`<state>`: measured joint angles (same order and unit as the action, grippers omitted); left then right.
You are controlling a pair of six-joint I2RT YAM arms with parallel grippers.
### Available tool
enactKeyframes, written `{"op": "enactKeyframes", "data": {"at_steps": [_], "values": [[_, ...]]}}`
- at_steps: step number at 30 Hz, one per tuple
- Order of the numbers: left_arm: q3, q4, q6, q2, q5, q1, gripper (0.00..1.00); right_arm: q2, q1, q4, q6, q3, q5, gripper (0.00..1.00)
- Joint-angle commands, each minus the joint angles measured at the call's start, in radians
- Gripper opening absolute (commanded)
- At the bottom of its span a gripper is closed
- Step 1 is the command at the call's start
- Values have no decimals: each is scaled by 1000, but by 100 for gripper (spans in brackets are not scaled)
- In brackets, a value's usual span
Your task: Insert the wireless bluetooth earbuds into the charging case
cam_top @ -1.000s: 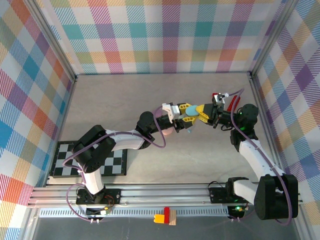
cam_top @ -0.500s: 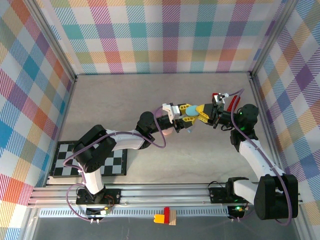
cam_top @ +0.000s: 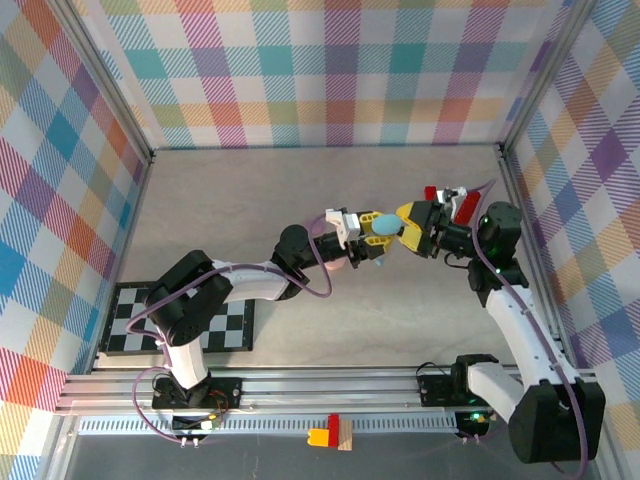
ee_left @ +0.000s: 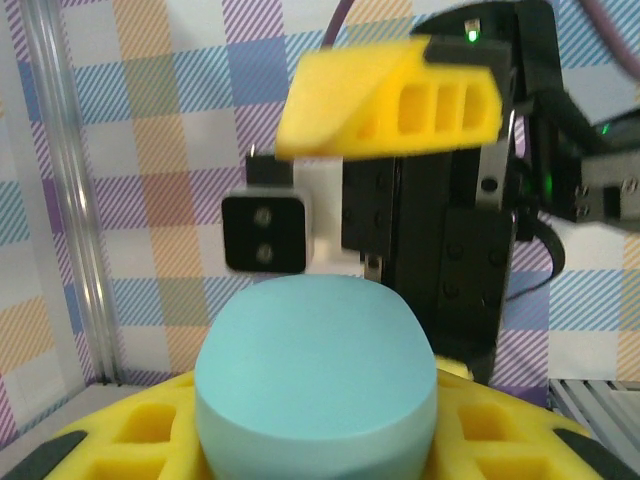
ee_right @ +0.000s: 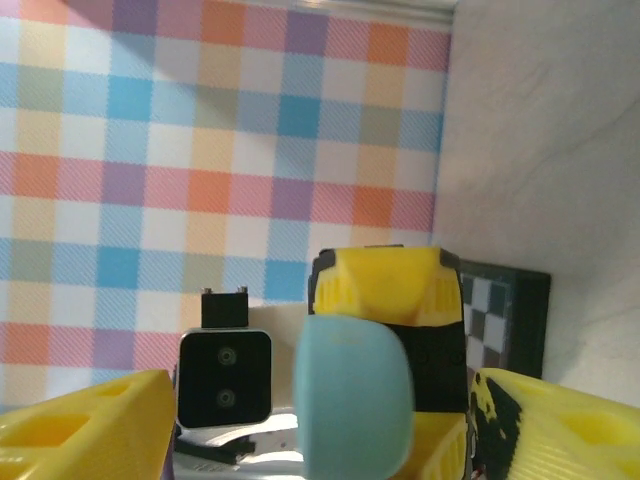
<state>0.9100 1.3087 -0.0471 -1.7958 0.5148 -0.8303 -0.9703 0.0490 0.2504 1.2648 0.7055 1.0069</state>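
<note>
Top external view: where is the charging case (cam_top: 383,224)?
— Right of the table's centre. It is a smooth mint oval, pinched between the left gripper's (cam_top: 372,226) yellow, hollow-celled fingers.
— And the right gripper (cam_top: 413,226)?
— Just right of it, with its blocky yellow fingers spread wide.

Pastel plaid walls (cam_top: 330,70) closed in the far, left and right sides, joined at the corners by slanting metal posts (cam_top: 105,85). The floor was a plain grey tabletop (cam_top: 230,200) under soft, even light. A black-and-white checkerboard mat (cam_top: 120,320) lay near left, just beyond an aluminium rail (cam_top: 330,385) along the near edge.
</note>
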Motion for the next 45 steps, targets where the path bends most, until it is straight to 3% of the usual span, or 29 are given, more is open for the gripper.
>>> {"op": "enactKeyframes", "data": {"at_steps": [1,5,9,14,22,28,35,45], "values": [[-33,15,24,54,16,16,35,34,-6,-349,-348,99,-102,78],[-41,-35,65,65,68,33,34,64,-1,-516,-708,189,-145,83],[-41,-47,142,72,174,55,34,131,70,-769,-1142,290,-356,87],[-37,-114,153,94,242,60,34,204,125,-752,-1338,255,-372,88],[-24,-27,251,81,293,59,32,156,244,-784,-1457,260,-451,89],[-32,15,267,78,301,59,31,106,297,-758,-1464,258,-575,89],[-55,10,229,95,307,59,31,92,302,-700,-1373,263,-709,87],[-75,8,192,102,314,59,31,73,302,-654,-1242,301,-738,84]]}}
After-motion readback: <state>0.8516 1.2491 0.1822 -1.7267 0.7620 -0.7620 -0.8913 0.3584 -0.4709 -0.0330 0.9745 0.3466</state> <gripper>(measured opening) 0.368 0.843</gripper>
